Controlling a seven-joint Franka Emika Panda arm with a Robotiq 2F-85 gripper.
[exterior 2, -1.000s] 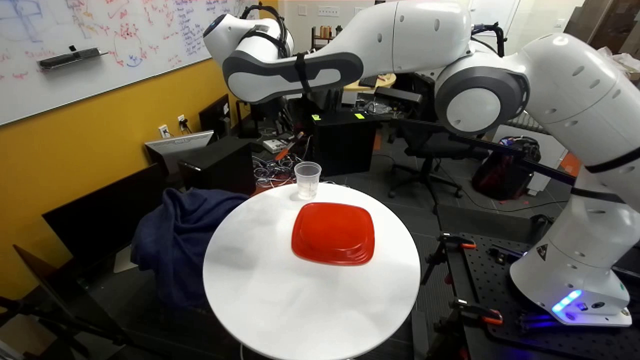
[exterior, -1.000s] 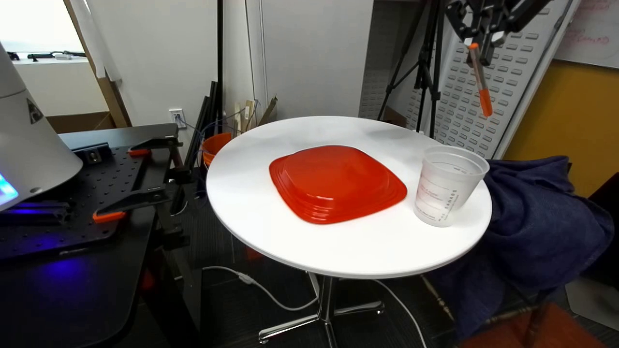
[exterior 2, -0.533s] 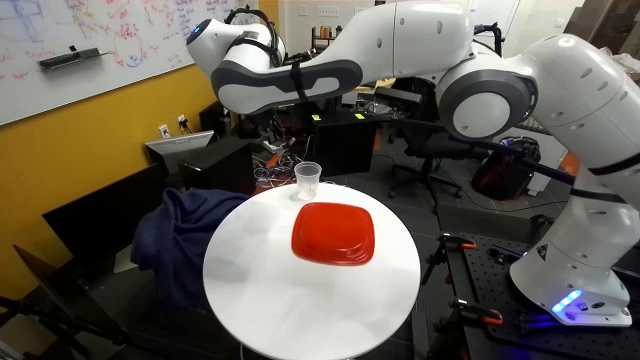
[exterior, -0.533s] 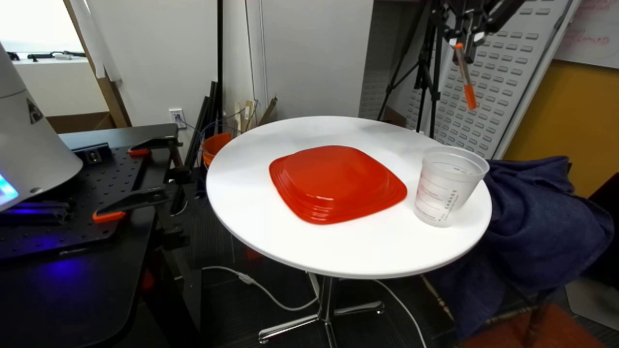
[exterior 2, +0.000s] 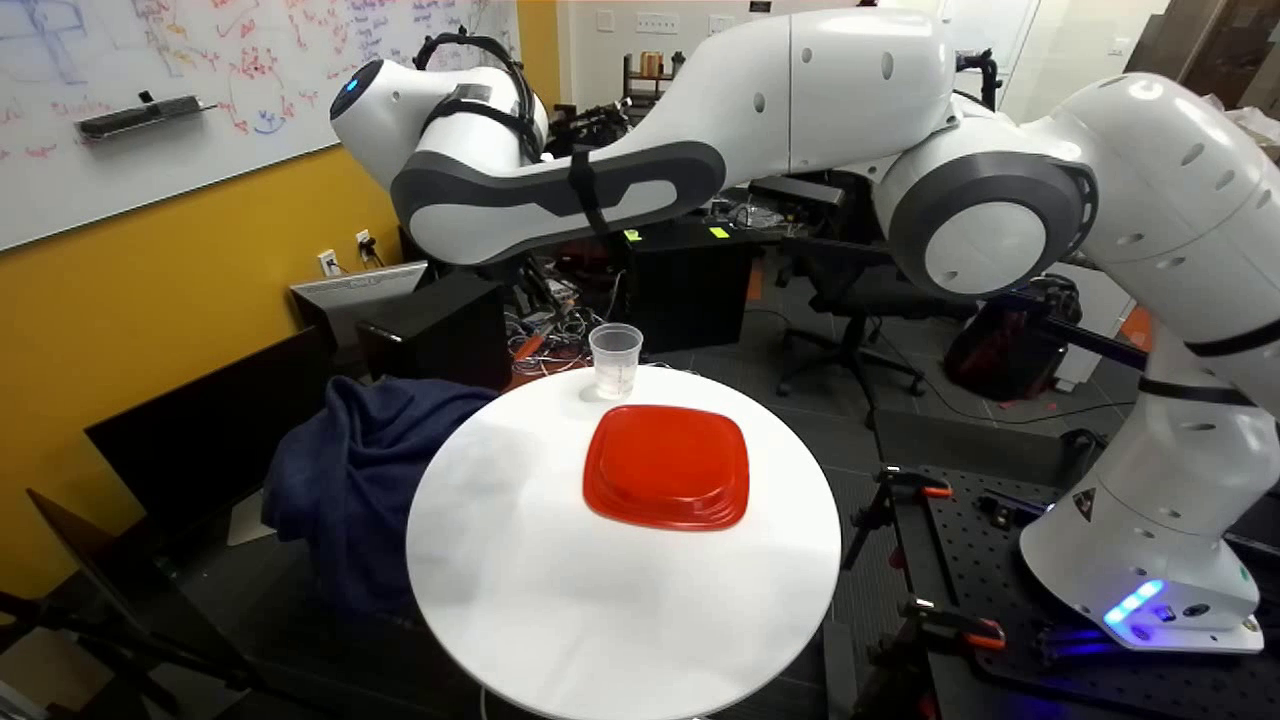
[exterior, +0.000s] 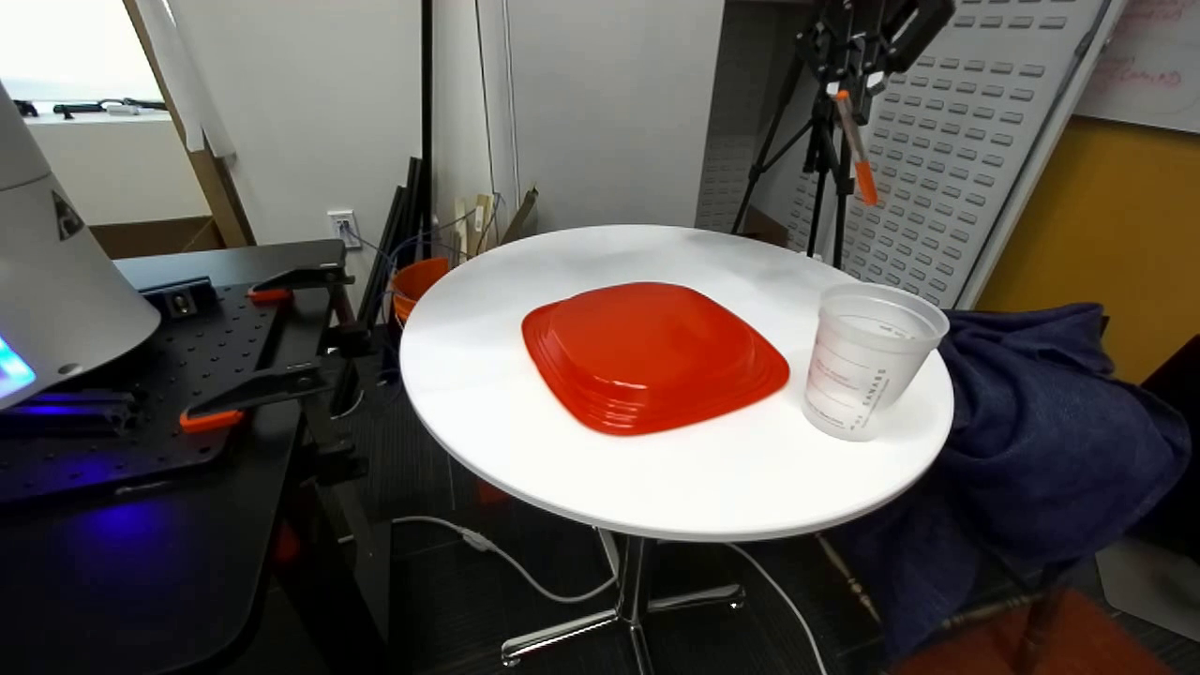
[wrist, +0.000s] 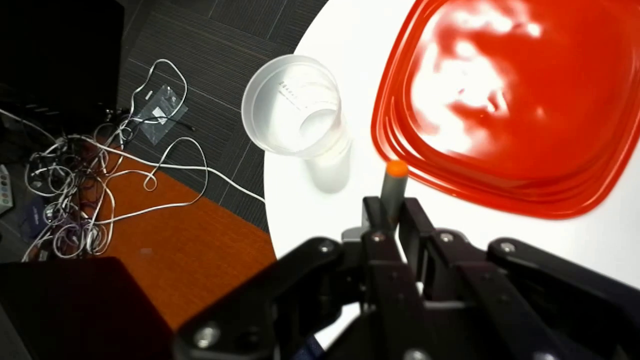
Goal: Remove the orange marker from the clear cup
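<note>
The clear cup [exterior: 861,367] stands upright near the table's edge, and in the wrist view I look down into the cup [wrist: 295,107] with nothing showing inside it. My gripper [wrist: 393,207] is shut on the orange marker [wrist: 394,187], whose grey barrel and orange end stick out past the fingertips. In an exterior view the marker [exterior: 855,150] hangs tilted from the gripper [exterior: 848,105], higher than the cup and apart from it. The orange end of the marker [exterior 2: 530,346] also shows left of the cup [exterior 2: 615,360], with the gripper there dark and mostly hidden by the arm.
A red-orange plate [exterior: 652,352] lies upside down beside the cup on the round white table [exterior: 581,487]. A dark blue cloth [exterior 2: 370,490] is draped near the table's edge. White cables [wrist: 170,165] lie on the floor past the cup. A black tripod [exterior: 825,141] stands behind.
My gripper has moved to the left in both exterior views, carrying the marker with it. Cup and plate have stayed where they were.
</note>
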